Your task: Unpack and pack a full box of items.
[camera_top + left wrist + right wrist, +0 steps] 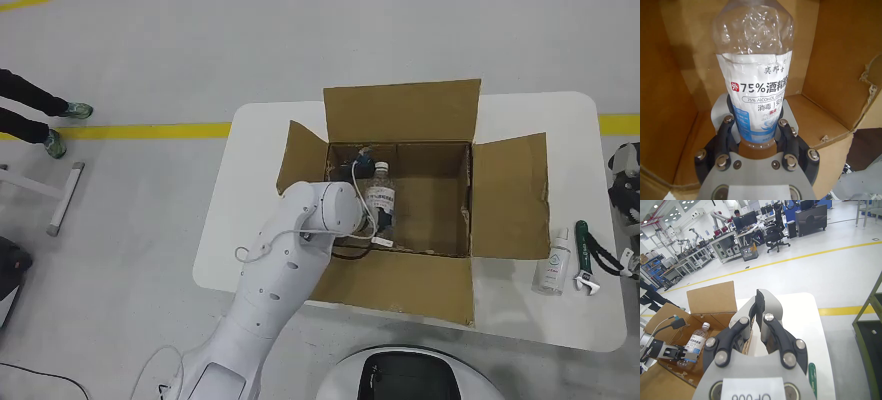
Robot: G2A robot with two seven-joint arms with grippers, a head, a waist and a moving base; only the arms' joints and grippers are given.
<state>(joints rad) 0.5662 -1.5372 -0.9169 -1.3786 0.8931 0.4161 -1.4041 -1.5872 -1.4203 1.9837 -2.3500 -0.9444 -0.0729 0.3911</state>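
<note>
An open cardboard box (400, 110) stands on the white table (250, 200). My left gripper (756, 113) is inside the box, shut on the lower part of a clear bottle (755, 79) with a white and blue label. The bottle (380, 200) is tilted, with its white cap pointing toward the box's far wall. From the right wrist view, the bottle (695, 342) and the left gripper (684, 354) sit low inside the box (711, 302). My right gripper (759, 311) hangs over the table to the right of the box, shut with nothing between its pads.
A small white spray bottle (553, 262) and a green-handled tool (583, 255) lie on the table right of the box. The tool's green handle (812, 378) is close to my right gripper. The box's flaps (510, 195) fold outward. Bare cardboard floor (819, 121) surrounds the bottle.
</note>
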